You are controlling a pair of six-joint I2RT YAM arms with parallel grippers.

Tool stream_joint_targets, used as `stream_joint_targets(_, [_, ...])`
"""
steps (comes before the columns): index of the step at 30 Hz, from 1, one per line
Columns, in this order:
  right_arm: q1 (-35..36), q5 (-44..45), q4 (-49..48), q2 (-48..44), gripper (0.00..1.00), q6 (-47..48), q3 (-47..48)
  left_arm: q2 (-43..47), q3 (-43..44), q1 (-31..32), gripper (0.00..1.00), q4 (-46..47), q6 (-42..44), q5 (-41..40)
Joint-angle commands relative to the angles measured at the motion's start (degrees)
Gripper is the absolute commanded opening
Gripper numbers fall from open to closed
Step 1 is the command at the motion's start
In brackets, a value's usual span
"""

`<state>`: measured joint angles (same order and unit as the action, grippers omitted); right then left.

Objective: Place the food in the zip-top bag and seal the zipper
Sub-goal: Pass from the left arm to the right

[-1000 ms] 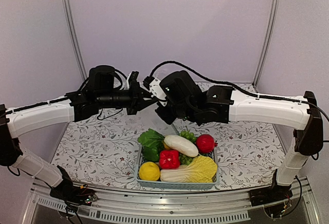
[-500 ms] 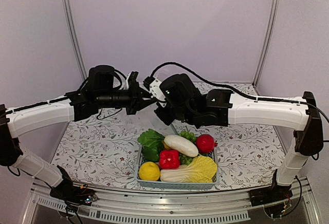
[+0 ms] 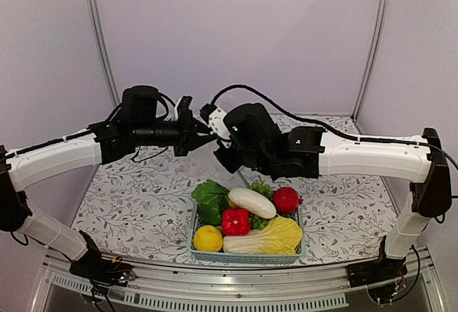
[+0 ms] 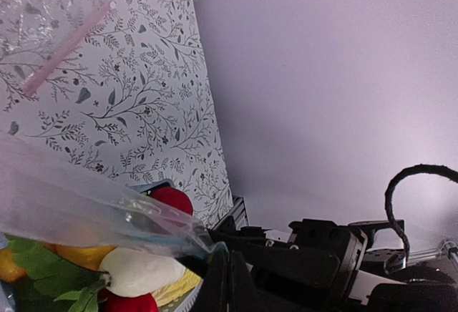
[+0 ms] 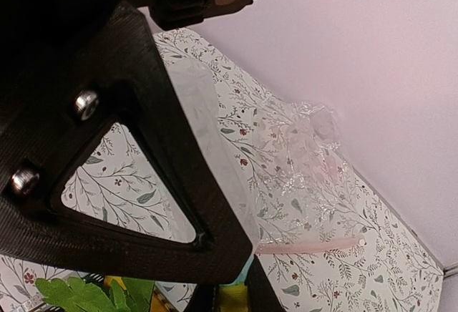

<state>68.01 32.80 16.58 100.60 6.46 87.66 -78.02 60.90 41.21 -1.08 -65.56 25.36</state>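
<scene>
Remote view, bag-opening stage: both arms are reaching inward above the bench [image 3: 129, 205], and I am seeing their tips meeting over its middle. The left end effector [image 4: 220, 258] is pinching fully closed on a corner of the zip-top bag [image 4: 86, 212], whose clear film is stretching away from the fingers. The right end effector [image 5: 232, 287] is clamping, almost fully closed, on the same bag's edge, where a sliver of the teal zipper [image 5: 245, 263] is showing; a pale pink strip [image 5: 308, 245] is running across the crinkled film beyond. The bag is hanging in the air between the two tips. The food is lying heaped in the light-blue basket [image 3: 243, 257] near the bench's front edge: lemon [image 3: 207, 238], red pepper [image 3: 235, 221], white radish [image 3: 252, 202], red round fruit [image 3: 285, 200], cabbage [image 3: 266, 237], green leaves [image 3: 210, 194]
</scene>
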Motion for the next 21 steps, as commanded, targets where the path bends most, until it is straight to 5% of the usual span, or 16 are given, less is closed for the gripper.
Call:
stream_joint_targets(1, [0.0,4.3,5.5,-1.2,0.06,-0.4,-2.1,1.6,2.8,-2.7,0.0,-1.1,2.3,-2.1])
stream_joint_targets(4, [0.0,2.4,4.6,-2.1,0.06,-1.7,-1.8,1.2,3.4,-2.8,0.0,-1.1,3.8,-0.4])
stream_joint_targets(10, [-0.9,-3.8,2.0,-5.2,0.06,-5.8,-1.9,2.1,5.2,-3.3,0.45,-7.2,10.8,0.0])
stream_joint_targets(14, [-3.6,-12.0,-0.7,-7.7,0.06,-10.9,-4.6,6.2,5.2,-4.8,0.62,-13.9,17.1,-3.9])
stream_joint_targets(21, [-10.0,-33.9,-6.2,-13.2,0.07,-17.7,-10.1,13.7,4.5,-5.8,0.77,-20.9,40.8,-5.2])
